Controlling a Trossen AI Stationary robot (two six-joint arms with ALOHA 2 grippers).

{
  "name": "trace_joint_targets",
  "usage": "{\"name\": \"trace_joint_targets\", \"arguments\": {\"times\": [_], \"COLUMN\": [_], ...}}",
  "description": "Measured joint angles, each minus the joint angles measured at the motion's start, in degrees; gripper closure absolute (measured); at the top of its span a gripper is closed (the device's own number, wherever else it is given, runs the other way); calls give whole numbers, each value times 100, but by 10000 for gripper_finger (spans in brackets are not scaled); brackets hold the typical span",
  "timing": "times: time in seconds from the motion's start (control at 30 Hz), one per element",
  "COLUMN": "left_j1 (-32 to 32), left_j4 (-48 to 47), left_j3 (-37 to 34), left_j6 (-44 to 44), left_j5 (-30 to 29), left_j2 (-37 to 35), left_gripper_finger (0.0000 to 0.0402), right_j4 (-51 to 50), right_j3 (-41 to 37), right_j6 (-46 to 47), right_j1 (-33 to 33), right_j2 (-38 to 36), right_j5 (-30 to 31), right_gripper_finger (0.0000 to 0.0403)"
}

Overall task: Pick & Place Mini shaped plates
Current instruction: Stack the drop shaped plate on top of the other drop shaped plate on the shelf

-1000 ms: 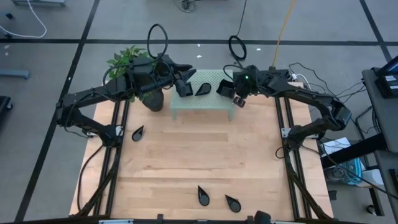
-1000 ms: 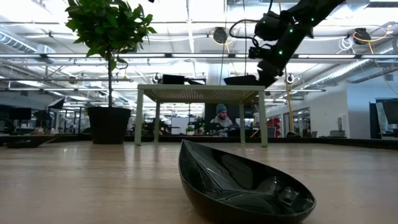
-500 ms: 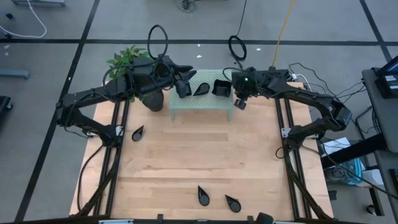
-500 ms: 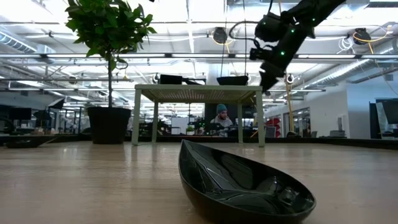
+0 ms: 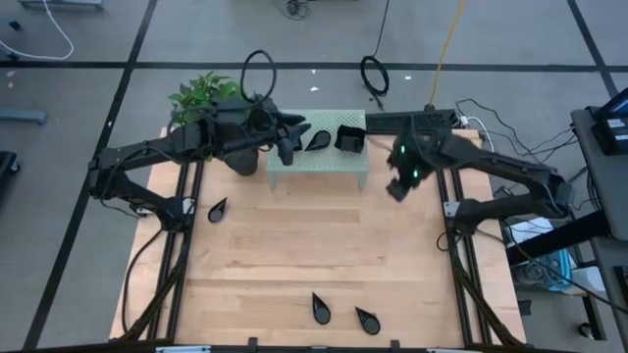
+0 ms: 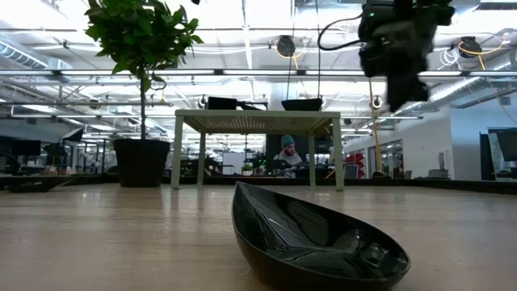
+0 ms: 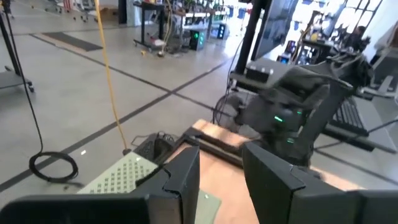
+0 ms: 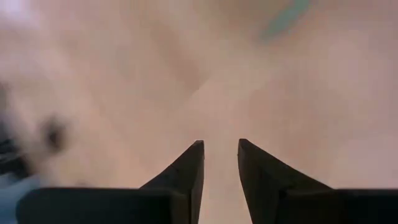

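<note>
i have the right end effector (image 5: pixel 395 189) hanging above the bare wood of the table (image 5: pixel 294 255), just off the right end of the small pale green stand (image 5: pixel 319 165); its fingers (image 8: pixel 186 171) are spread with a narrow gap and nothing between them. my left end effector (image 5: pixel 290 134) sits over the left end of the stand beside the potted plant (image 5: pixel 211 103), fingers (image 7: pixel 186 177) parted and empty too. on top of the stand i see a teardrop plate (image 5: pixel 317 140) and a wavy-edged square plate (image 5: pixel 349 138), near each other. three more teardrop plates lie on the table: one near the left edge (image 5: pixel 217 209), two close together at the near edge (image 5: pixel 321 308) (image 5: pixel 367 319). in the low view one teardrop plate (image 6: pixel 315 238) fills the foreground.
</note>
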Motion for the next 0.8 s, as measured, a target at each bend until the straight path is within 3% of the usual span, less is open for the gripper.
{"name": "trace_joint_targets", "arguments": {"times": [0.07, 0.23, 0.47, 0.63, 0.8], "left_j1": [-17, -102, -356, -644, -908], "left_j4": [-134, -543, -964, -989, -989], "left_j3": [0, 0, 0, 0, 0], "left_j6": [2, 0, -225, -451, -575], "left_j5": [2, 4, 15, 17, 16], "left_j2": [0, 0, 0, 0, 0], "left_gripper_finger": [277, 277, 277, 277, 277], "right_j4": [184, 1190, 4349, 5653, 6374], "right_j3": [-344, -1219, -2275, -2545, -2545], "right_j6": [687, 2475, 4797, 5401, 5524], "right_j1": [561, 2193, 4228, 5241, 5896], "right_j2": [-167, -454, -272, 191, 810], "right_j5": [-402, -534, -183, 370, 392], "right_gripper_finger": [322, 327, 314, 312, 311]}}
